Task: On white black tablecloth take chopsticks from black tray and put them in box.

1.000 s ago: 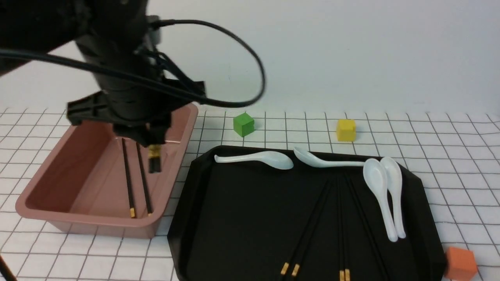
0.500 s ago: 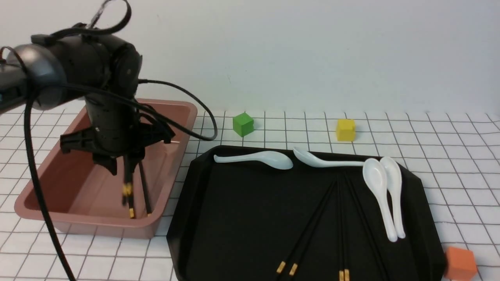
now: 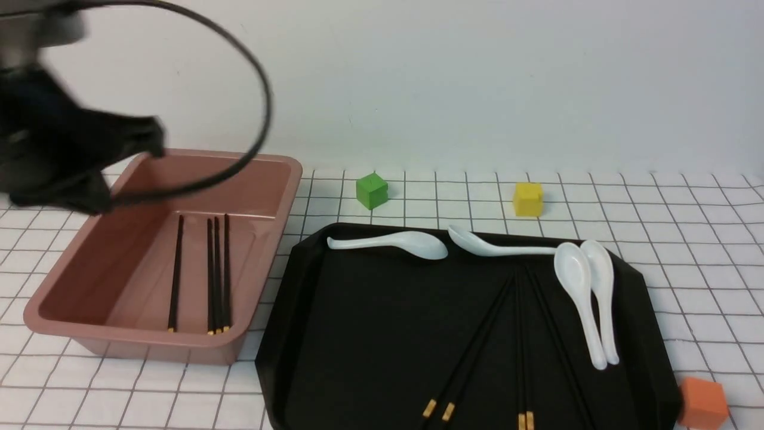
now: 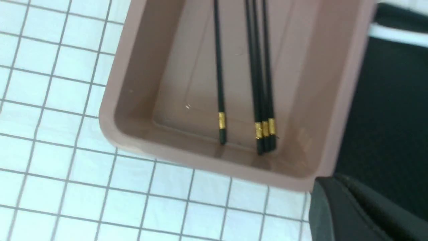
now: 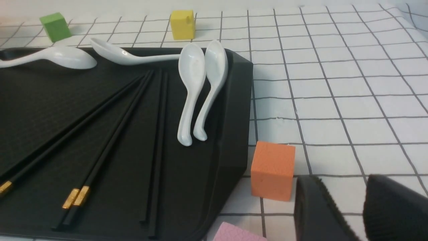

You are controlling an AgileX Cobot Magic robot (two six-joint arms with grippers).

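Observation:
The pink-brown box (image 3: 149,349) stands on the checked tablecloth (image 3: 686,239) at the left. Several black chopsticks (image 3: 218,275) with gold bands lie side by side in it, also in the left wrist view (image 4: 260,83). My left gripper (image 3: 71,191) is a blur above the box's far left corner and holds nothing. One of its fingers (image 4: 334,207) shows by the box rim (image 4: 200,162). More chopsticks (image 3: 519,346) lie fanned on the black tray (image 3: 358,334). My right gripper (image 5: 337,187) is open and empty over the cloth, right of the tray (image 5: 230,110).
Several white spoons (image 3: 394,243) lie along the tray's far and right sides. A green cube (image 3: 372,190) and a yellow cube (image 3: 529,198) stand behind the tray. An orange cube (image 5: 272,170) and a pink cube (image 5: 234,232) sit by the right gripper. The left arm's cable loops above the box.
My left gripper let a pair of chopsticks go in the box, then rose and swung up and to the left. The pair now lies flat beside the earlier ones.

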